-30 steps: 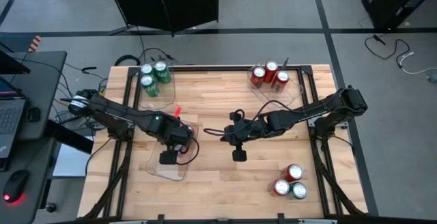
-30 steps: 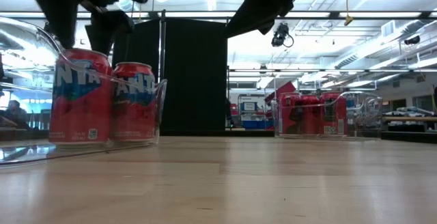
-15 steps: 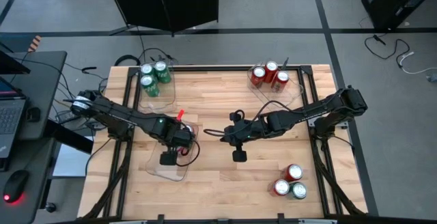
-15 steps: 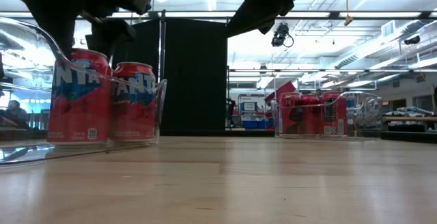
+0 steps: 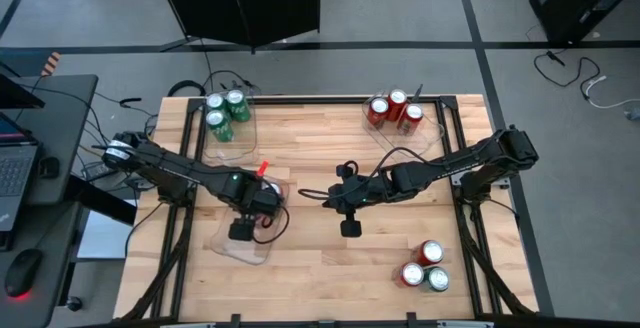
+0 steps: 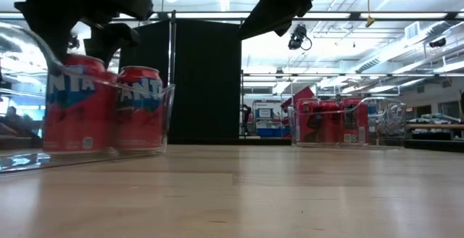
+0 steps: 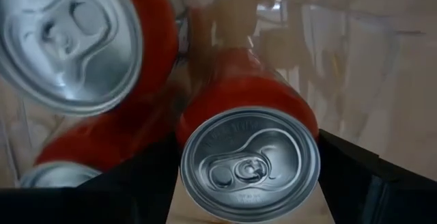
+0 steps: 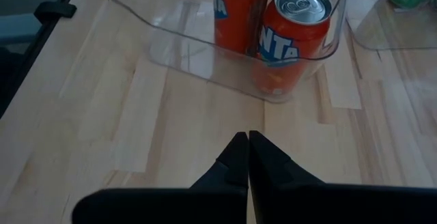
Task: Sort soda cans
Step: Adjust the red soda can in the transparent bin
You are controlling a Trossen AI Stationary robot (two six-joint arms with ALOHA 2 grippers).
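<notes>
- The red can (image 7: 249, 152) in the left gripper (image 5: 243, 230) is what matters here — in the left wrist view its silver top fills the lower middle of the frame with a dark finger (image 7: 351, 176) on each side, so the jaws look clamped around its body.
- It sits inside the clear tray (image 5: 235, 251) at lower left of the high view, with another red can (image 7: 72, 39) just beside it and a third top peeking in at the wrist view's bottom left corner.
- My read: the gripper has just closed on a can already standing in the tray. I'd keep the can flat on the tray floor until letting go, then open just enough to clear it — the neighbours are close and would be easy to knock.
- Lift straight up after release; the tray wall (image 6: 141, 118) is right there in the low view.
- Elsewhere: three green cans (image 5: 224, 114) in the upper left tray, red ones (image 5: 393, 110) in the upper middle-right tray, and three loose cans (image 5: 423, 267) at lower right still to sort.
- The right gripper (image 8: 244, 157) hovers mid-table, fingers pressed together, holding nothing.
</notes>
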